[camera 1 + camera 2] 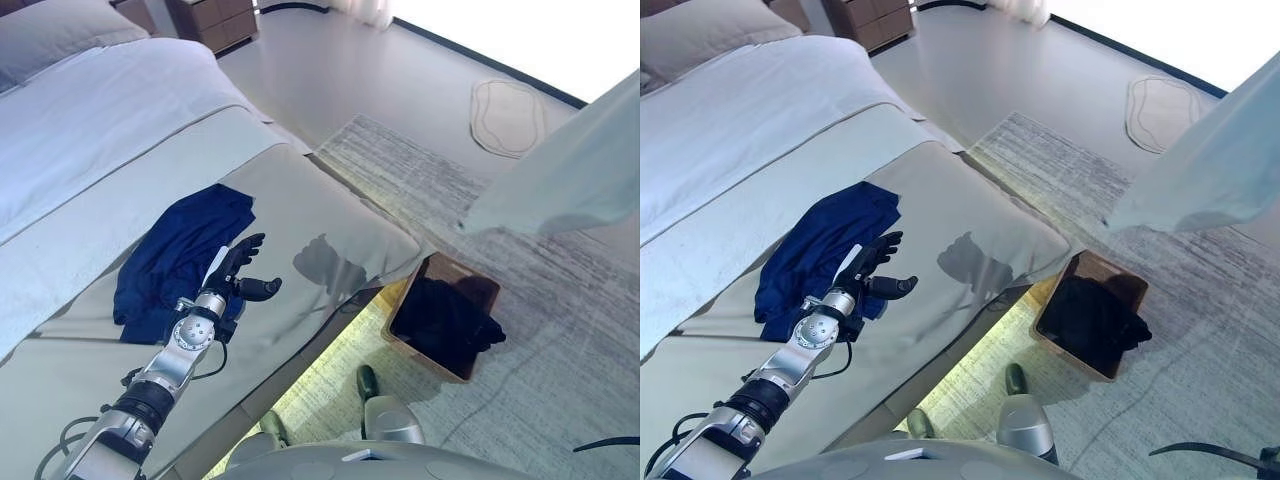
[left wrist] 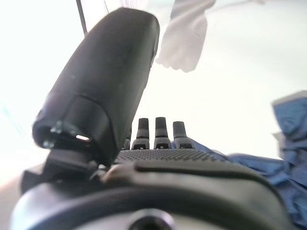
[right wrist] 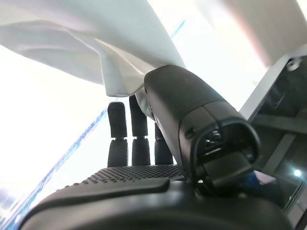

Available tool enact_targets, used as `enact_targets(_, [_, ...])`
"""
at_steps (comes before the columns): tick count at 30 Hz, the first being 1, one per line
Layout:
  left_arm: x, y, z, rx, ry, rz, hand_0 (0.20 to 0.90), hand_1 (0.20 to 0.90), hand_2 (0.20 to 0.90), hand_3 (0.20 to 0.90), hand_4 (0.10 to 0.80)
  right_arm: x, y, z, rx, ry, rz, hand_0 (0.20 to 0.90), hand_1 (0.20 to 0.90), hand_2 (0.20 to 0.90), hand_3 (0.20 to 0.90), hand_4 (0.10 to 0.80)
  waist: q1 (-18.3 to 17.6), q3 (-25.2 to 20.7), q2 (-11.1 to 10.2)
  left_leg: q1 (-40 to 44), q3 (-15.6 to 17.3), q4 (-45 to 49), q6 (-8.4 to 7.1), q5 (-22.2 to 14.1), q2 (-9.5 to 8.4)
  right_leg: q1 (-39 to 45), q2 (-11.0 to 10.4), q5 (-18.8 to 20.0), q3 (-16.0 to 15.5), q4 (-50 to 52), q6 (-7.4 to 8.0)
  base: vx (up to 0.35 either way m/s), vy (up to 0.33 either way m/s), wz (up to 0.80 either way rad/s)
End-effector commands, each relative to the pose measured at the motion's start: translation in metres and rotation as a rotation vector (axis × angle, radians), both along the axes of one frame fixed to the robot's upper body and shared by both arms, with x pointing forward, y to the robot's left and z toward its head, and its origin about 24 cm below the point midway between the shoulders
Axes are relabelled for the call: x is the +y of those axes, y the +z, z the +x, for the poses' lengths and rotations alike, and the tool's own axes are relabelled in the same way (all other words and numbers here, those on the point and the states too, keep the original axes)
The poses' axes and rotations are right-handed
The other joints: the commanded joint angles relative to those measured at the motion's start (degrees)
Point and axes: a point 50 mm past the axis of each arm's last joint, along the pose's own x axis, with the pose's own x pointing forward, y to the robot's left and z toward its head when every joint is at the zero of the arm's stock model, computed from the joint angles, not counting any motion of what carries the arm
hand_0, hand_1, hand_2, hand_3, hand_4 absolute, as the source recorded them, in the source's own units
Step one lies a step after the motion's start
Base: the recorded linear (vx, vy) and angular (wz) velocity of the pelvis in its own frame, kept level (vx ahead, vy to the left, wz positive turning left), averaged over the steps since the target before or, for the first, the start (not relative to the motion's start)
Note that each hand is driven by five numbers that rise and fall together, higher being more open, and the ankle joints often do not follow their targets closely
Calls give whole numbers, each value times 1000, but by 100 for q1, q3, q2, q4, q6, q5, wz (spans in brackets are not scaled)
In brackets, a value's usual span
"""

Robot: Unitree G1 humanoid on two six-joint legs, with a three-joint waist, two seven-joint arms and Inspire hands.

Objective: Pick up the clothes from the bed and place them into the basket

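Observation:
A dark blue garment (image 1: 175,250) lies crumpled on the beige bed cover (image 1: 310,205). My left hand (image 1: 237,268) is open over the garment's right edge, fingers straight (image 2: 162,130), with blue cloth (image 2: 290,143) beside it. My right hand (image 3: 139,139) pinches a pale white garment (image 3: 96,43) between its thumb and fingers. That garment (image 1: 575,165) hangs in the air at the right, above and beyond the basket. The brown basket (image 1: 425,362) stands on the floor by the bed's corner and holds dark clothes (image 1: 445,315).
A grey striped rug (image 1: 480,190) lies under the basket beside the bed. A small pale mat (image 1: 508,115) lies farther off. A wooden drawer unit (image 1: 215,20) stands at the head of the bed, near a grey pillow (image 1: 50,30).

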Motion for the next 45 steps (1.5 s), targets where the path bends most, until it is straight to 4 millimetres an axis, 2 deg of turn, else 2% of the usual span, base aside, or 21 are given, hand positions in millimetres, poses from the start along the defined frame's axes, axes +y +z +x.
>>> enact_targets(1, [-3, 12, 6, -87, -57, 7, 900, 900, 900, 900, 800, -1, 51, -38, -212, -37, -93, 300, 300, 300, 200, 100, 96, -912, -160, -10, -363, 525, 33, -979, -22, -124, 179, -215, -205, 77, 133, 5, -54, -9])
enact_targets(10, [-1, 9, 3, -54, -83, 20, 900, 900, 900, 900, 800, -9, 22, -23, -25, 17, -66, 300, 300, 300, 200, 100, 49, -866, -85, -53, -302, 616, 50, -1051, -11, -305, 190, -159, -163, 89, 133, 8, -79, -11])
enact_targets(16, [-3, 7, 1, -43, -114, 4, 900, 900, 900, 900, 800, -9, 6, -13, 59, 27, -66, 300, 300, 300, 200, 100, -31, -792, 89, -90, -204, 724, 39, -1127, 5, -413, 145, -112, -156, 71, 133, 31, -55, -6])
enact_targets(22, [-8, 8, 1, -50, -144, -18, 900, 900, 900, 900, 800, -7, -20, -6, 127, 65, -57, 300, 300, 300, 200, 100, -179, -657, 254, -106, -101, 876, 69, -1257, 21, -499, 120, -98, -114, 94, 157, 25, -32, -7])
enact_targets(31, [-13, 7, 3, -49, -162, -30, 900, 900, 900, 900, 800, -4, -47, -1, 202, 114, -49, 300, 300, 300, 200, 100, -296, -569, 253, -162, 25, 1048, 98, -1369, 51, -600, 118, -77, -41, 113, 159, 3, -30, -9])
enact_targets(34, [-15, 9, 7, -58, -153, -31, 900, 900, 900, 900, 800, -4, -74, 2, 276, 105, -30, 300, 300, 300, 200, 100, -376, -501, 262, -207, 72, 1125, 117, -1397, 69, -670, 121, -60, 28, 128, 158, -35, -24, -5])
enact_targets(38, [-14, 10, 8, -63, -134, -28, 900, 900, 900, 900, 800, -7, -98, 2, 298, 78, 15, 300, 300, 300, 200, 100, -426, -436, 304, -213, 120, 1172, 146, -1428, 83, -705, 130, -44, 82, 130, 149, -14, -24, -10])
enact_targets(42, [-15, 11, 9, -69, -129, -29, 900, 900, 900, 900, 800, -10, -102, -1, 269, 69, 54, 300, 300, 300, 200, 100, -437, -393, 375, -201, 154, 1155, 135, -1426, 98, -722, 114, -41, 51, 126, 148, -19, 1, -5])
enact_targets(45, [-16, 11, 9, -71, -126, -37, 900, 900, 900, 900, 800, -5, -108, 4, 275, 121, 94, 300, 300, 300, 200, 100, -421, -374, 417, -214, 176, 1128, 107, -1403, 91, -735, 85, -27, -21, 112, 162, 0, 0, 0])
